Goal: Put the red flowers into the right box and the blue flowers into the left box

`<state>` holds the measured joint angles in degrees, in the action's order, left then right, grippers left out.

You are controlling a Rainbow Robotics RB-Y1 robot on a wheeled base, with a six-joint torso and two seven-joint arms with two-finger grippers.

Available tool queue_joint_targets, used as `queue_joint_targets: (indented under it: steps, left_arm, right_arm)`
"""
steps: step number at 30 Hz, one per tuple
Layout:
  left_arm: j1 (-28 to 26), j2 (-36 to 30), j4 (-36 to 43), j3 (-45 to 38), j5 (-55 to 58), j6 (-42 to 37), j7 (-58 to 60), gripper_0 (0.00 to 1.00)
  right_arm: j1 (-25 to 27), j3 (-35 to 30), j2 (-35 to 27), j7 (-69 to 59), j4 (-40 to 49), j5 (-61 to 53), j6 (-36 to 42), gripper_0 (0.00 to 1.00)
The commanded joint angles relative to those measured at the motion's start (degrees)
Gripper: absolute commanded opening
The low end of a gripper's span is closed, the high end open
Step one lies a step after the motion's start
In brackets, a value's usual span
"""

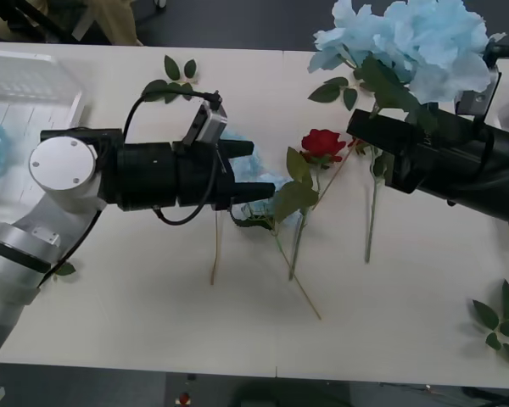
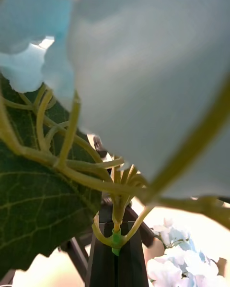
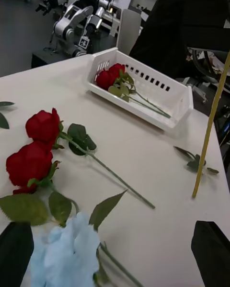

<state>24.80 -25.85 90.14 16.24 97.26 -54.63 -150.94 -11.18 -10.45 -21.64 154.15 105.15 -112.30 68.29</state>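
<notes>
Right end effector (image 2: 115, 248) clamps fluffy blue flowers (image 1: 433, 42) — thin ribbed stems

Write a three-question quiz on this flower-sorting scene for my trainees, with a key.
1. True or false: the right gripper holds the lifted blue flower by its stem.
2. What lies below the open jaws of the left gripper? A) a red rose B) the blue flower on the table C) a leaf sprig
3. Fill in: the roses in the white box are ___.
Key: 1 true; 2 B; 3 red.
</notes>
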Motion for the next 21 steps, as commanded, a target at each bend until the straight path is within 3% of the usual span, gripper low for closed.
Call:
queue_joint_targets:
  steps: [1, 14, 21]
  left_arm:
    - [3.32, 0.98, 0.74, 2.21, 0.39, 3.83, -1.81, 0.96]
    - [6.75, 1.68, 0.65, 10.39, 3.20, 9.11, -0.23, 0.96]
    - [6.93, 1.77, 0.74, 12.15, 4.08, 9.28, -0.23, 0.90]
  right_arm:
    - [-1.13, 1.39, -0.07, 0.85, 1.81, 0.24, 0.18, 0.00]
    - [-1.92, 5.61, 0.46, 0.85, 1.81, 2.78, -1.49, 0.00]
    - [-2.53, 8.78, 0.81, 0.85, 1.72, 3.22, -5.10, 0.00]
